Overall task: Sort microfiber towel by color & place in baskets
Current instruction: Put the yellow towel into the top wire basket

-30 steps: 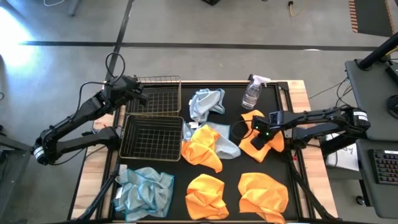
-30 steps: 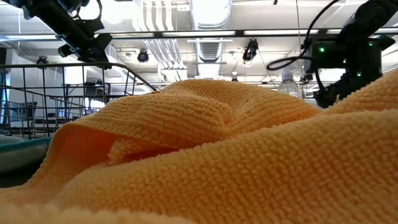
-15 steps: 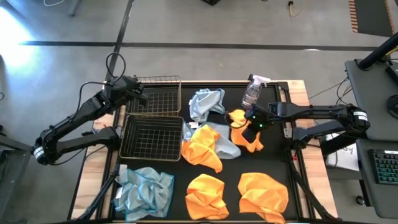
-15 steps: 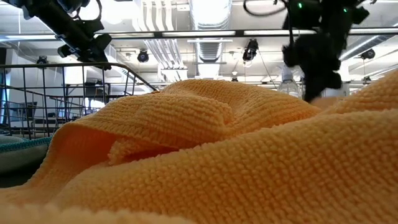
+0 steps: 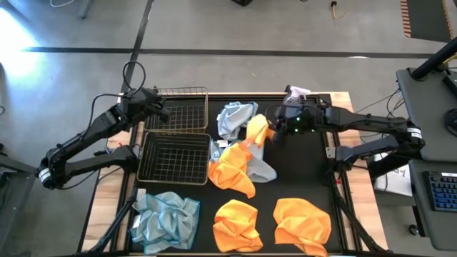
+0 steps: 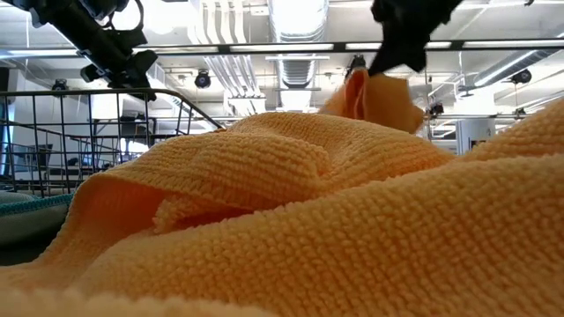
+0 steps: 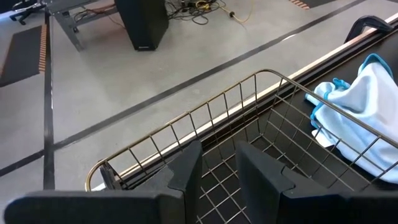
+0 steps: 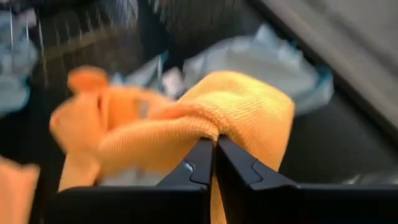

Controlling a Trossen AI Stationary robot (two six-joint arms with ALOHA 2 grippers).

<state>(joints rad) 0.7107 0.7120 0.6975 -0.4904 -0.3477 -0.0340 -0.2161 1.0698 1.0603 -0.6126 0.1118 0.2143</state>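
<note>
One orange microfiber towel (image 5: 255, 131) is held clenched in the right pincer (image 5: 275, 128), lifted above the worktop (image 5: 307, 178) toward two wire baskets (image 5: 174, 158), probably for sorting; the left pincer (image 5: 161, 111) is parted above the farther basket.

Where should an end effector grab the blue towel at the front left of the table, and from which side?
Pinch a raised fold near the middle of the blue towel, coming straight down from above. It lies crumpled and low on the table, so ridges stick up while its edges hug the surface.
</note>
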